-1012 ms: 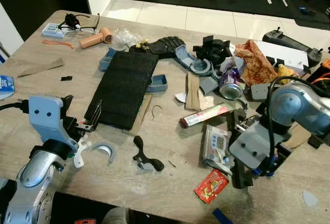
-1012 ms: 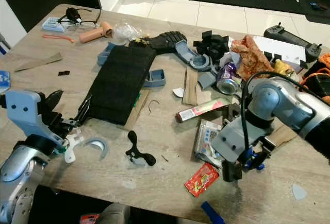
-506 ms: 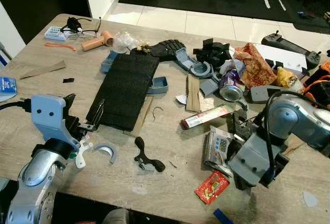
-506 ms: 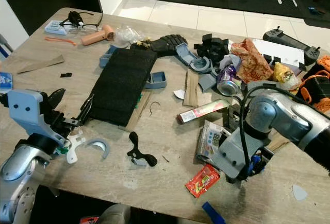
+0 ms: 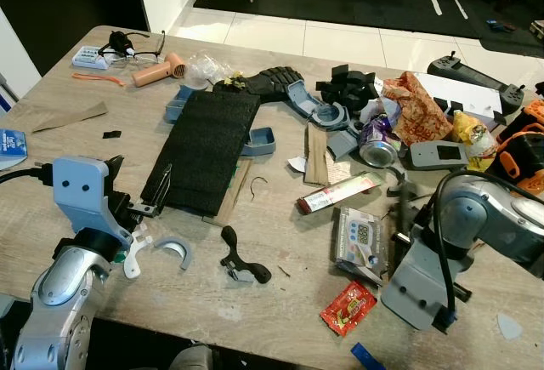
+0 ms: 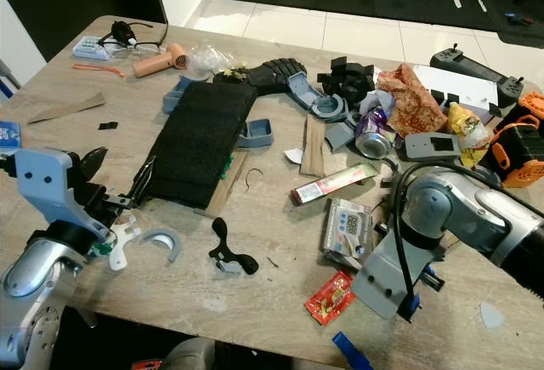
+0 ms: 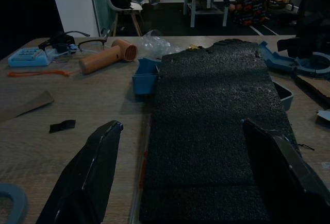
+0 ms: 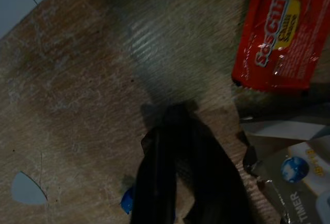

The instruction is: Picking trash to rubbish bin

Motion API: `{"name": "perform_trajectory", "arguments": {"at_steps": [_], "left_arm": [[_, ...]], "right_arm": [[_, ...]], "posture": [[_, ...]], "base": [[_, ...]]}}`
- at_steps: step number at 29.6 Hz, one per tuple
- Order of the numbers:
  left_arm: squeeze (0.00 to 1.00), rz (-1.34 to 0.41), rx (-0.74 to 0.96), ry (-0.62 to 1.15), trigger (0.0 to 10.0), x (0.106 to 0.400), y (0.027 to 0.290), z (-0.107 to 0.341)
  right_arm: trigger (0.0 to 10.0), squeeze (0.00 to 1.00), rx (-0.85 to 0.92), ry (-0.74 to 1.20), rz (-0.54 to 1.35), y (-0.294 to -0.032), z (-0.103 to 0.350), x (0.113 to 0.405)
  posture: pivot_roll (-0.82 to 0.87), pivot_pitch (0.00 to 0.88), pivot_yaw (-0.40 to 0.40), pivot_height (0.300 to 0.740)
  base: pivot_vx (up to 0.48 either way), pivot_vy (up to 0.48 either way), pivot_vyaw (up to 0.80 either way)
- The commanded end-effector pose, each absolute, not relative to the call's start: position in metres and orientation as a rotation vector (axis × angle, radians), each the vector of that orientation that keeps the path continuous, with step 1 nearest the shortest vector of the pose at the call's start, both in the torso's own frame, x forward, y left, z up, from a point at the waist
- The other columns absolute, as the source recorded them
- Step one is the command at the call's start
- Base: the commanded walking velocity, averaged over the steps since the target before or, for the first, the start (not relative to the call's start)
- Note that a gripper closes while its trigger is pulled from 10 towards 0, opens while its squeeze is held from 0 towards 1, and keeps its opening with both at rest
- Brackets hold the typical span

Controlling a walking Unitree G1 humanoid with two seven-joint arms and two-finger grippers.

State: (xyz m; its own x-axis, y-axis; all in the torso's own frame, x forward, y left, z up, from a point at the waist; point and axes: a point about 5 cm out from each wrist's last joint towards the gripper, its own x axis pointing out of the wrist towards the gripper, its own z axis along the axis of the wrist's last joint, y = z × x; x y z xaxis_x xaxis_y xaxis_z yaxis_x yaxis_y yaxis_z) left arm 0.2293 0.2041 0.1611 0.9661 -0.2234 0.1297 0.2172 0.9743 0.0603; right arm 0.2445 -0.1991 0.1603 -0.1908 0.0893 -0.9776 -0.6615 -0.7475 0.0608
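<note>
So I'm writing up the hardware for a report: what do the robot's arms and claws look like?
Both arms are rounded silver metal shells. The left arm ends in a pale blue-grey wrist block with two small dark holes, and a black cable runs to it. The right arm has a grey block and a looping black cable. The left claw has two long, tapered black fingers; the right claw is black too.

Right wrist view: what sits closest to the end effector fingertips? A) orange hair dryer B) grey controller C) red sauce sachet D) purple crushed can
C: the red sauce sachet lies on the table just beyond the right end effector, whose fingers look closed together; in the head view the sachet sits right beside that arm.
</note>
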Motion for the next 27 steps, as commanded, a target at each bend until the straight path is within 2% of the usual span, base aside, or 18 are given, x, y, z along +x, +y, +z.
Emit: {"name": "perform_trajectory", "arguments": {"at_steps": [1, 9, 14, 16, 19, 23, 27], "left_arm": [[0.0, -0.224, 0.03, -0.132, 10.0, 0.229, 0.202, 0.158], [0.0, -0.224, 0.029, -0.132, 10.0, 0.23, 0.202, 0.156], [0.0, -0.218, 0.018, -0.129, 10.0, 0.235, 0.202, 0.153], [0.0, -0.218, 0.018, -0.129, 10.0, 0.235, 0.202, 0.153], [0.0, -0.208, 0.009, -0.129, 10.0, 0.24, 0.204, 0.15], [0.0, -0.204, 0.008, -0.128, 10.0, 0.242, 0.205, 0.148], [0.0, -0.199, 0.01, -0.122, 10.0, 0.248, 0.208, 0.143]], "right_arm": [[0.0, 0.0, -1.607, 0.688, 1.986, -0.203, 0.157, 0.24], [0.0, 0.0, -1.583, 0.602, 1.928, -0.192, 0.161, 0.249], [0.0, 0.0, -1.268, 0.313, 1.777, -0.15, 0.189, 0.276], [0.0, 0.0, -1.268, 0.313, 1.777, -0.15, 0.189, 0.276], [0.0, 0.0, -1.075, 0.131, 1.583, -0.135, 0.209, 0.295], [0.0, 0.0, -1.005, 0.09, 1.51, -0.134, 0.214, 0.3], [0.0, 0.0, -0.82, -0.068, 1.289, -0.128, 0.231, 0.308]], "posture": [[-0.12, 0.049, -0.016, 0.74], [-0.12, 0.043, -0.016, 0.74], [-0.12, 0.019, -0.017, 0.74], [-0.12, 0.019, -0.017, 0.74], [-0.1, 0.0, -0.011, 0.74], [-0.1, 0.0, -0.009, 0.74], [-0.12, 0.0, 0.0, 0.74]], "base": [[0.0, 0.0, 0.0], [0.0, 0.0, 0.0], [0.0, 0.0, 0.0], [0.0, 0.0, 0.0], [0.0, 0.0, 0.0], [0.0, 0.0, 0.0], [0.0, 0.0, 0.0]]}}
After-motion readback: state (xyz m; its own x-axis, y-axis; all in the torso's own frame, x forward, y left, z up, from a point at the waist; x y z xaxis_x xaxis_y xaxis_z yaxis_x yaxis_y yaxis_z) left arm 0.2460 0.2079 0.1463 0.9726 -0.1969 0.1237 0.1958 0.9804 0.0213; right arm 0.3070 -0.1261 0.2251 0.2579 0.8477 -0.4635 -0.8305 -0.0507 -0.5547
